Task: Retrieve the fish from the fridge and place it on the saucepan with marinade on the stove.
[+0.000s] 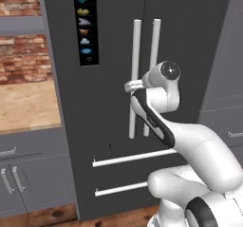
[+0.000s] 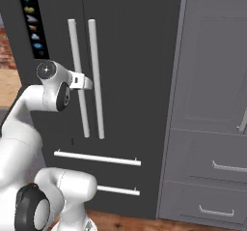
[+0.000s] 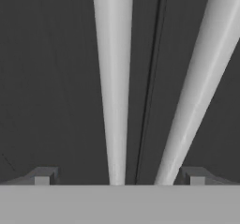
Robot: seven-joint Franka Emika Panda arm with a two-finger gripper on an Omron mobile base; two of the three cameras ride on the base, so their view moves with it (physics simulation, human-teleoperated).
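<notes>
Two long pale handles (image 1: 136, 79) stand upright side by side at the middle of the fridge (image 1: 114, 41), one on each dark-grey door, and both doors are shut, with the thin seam between them running down the hand view. The fridge fills the middle of both base views; a narrow black panel with small coloured icons (image 1: 85, 24) sits high on its left door. Below the doors lie two drawers, each with a pale horizontal bar handle (image 2: 96, 158).

The hand (image 1: 135, 85) is up against the left handle at about mid-height. In the hand view its two dark fingertips (image 3: 43, 176) stand wide apart, released and gripping nothing, with both handles rising between them. Whether a finger touches the handle cannot be told. The white arm bends up from the base to reach it.

To the left of the fridge a pale wooden table (image 1: 26, 105) runs in front of a red brick wall (image 1: 21, 57), with grey cabinet doors (image 1: 28, 178) beneath. To the right stand tall grey cabinets (image 2: 212, 104) with drawers below them.
</notes>
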